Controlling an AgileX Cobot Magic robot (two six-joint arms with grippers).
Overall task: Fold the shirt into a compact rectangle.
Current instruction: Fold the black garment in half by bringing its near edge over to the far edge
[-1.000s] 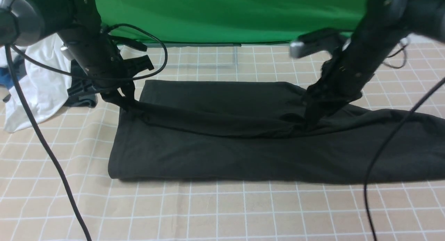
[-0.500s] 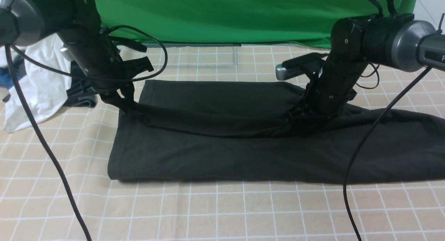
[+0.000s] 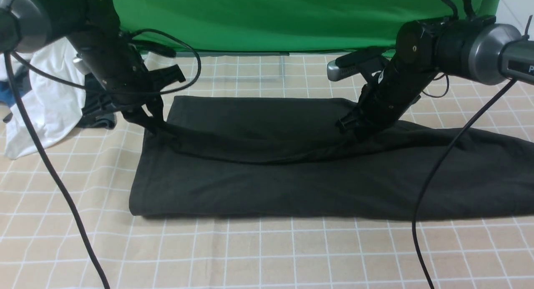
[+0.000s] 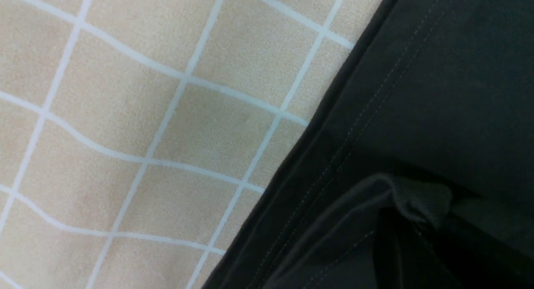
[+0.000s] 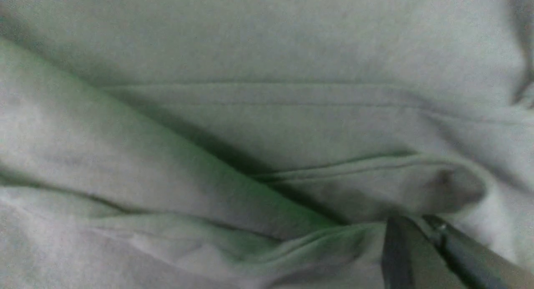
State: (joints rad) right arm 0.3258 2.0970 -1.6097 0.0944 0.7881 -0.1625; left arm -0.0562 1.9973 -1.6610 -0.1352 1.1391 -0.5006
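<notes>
The black shirt [image 3: 292, 172] lies as a long band across the checked table, its print hidden. A fold of it runs raised between my two grippers. At the shirt's far left corner my left gripper [image 3: 152, 125] is shut on the cloth; the left wrist view shows a stitched hem [image 4: 367, 114] and a bunched ribbed bit [image 4: 421, 197] at the dark jaws. My right gripper [image 3: 353, 134] is shut on a pinch of the shirt's upper layer right of the middle. In the right wrist view its fingers [image 5: 400, 255] clamp a ridge of the washed-out cloth [image 5: 250, 114].
A white garment [image 3: 50, 97] and a small dark garment [image 3: 98, 119] lie at the far left. A green backdrop [image 3: 271, 18] closes the back. Black cables [image 3: 50, 168] [image 3: 438, 176] hang over the front of the beige checked table [image 3: 267, 251].
My right gripper came down onto the shirt, shut on its upper layer, and now has lifted that fold a little up and left. The left gripper has barely moved.
</notes>
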